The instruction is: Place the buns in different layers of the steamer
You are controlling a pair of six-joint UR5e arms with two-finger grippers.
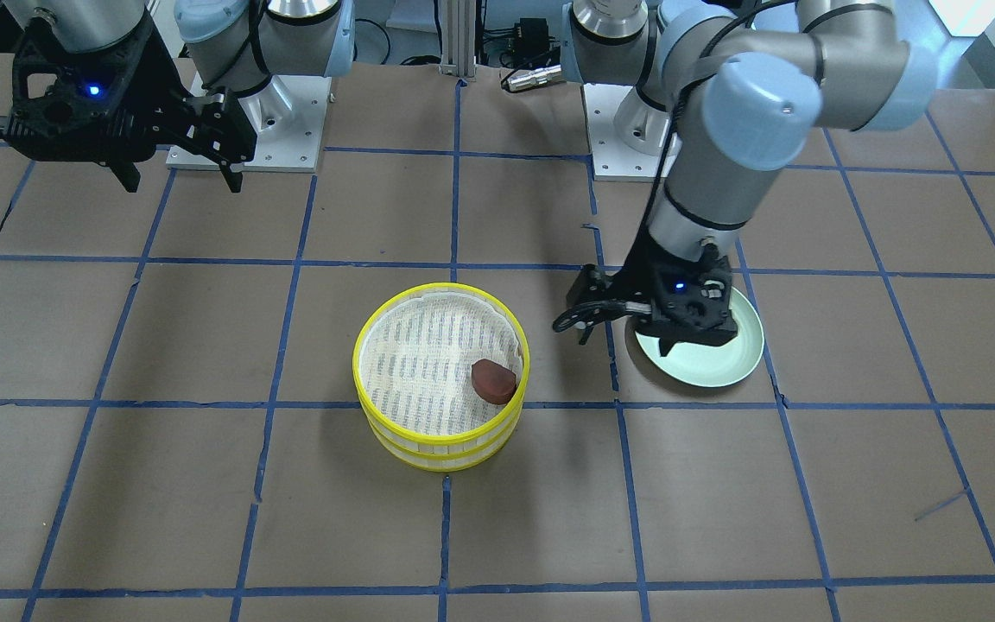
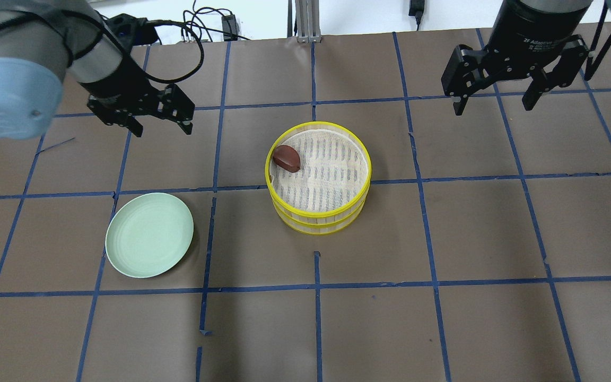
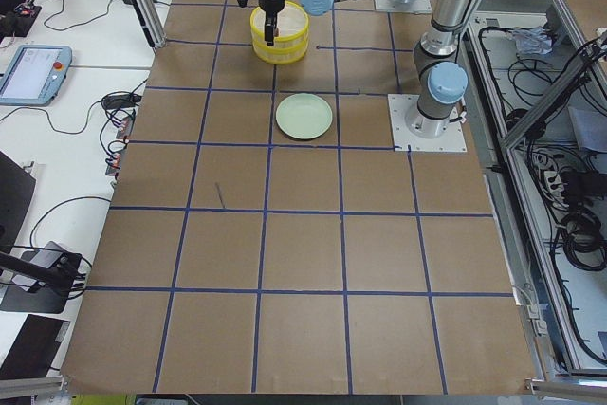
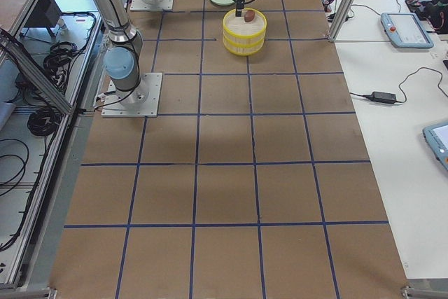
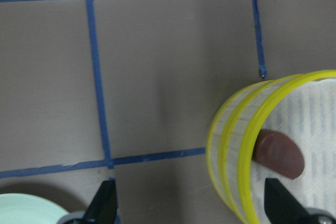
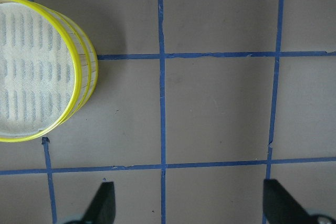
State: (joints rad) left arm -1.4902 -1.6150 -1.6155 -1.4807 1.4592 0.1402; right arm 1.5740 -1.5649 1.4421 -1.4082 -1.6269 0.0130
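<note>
Two yellow-rimmed steamer layers stand stacked mid-table (image 2: 332,178) (image 1: 424,363). The reddish-brown bun (image 2: 286,158) (image 1: 494,381) lies on the top layer's white mesh, against the rim on the side toward the plate. It also shows in the left wrist view (image 5: 278,153). The white bun is hidden or out of view. My left gripper (image 2: 159,115) (image 1: 581,307) is open and empty, above the table between the plate and the steamer. My right gripper (image 2: 494,101) (image 1: 182,177) is open and empty, held high to the steamer's right.
The pale green plate (image 2: 149,234) (image 1: 726,367) is bare, on the table left of the steamer. The brown table surface carries a blue tape grid (image 2: 316,191). The arm bases (image 1: 247,130) stand at the robot's side of the table.
</note>
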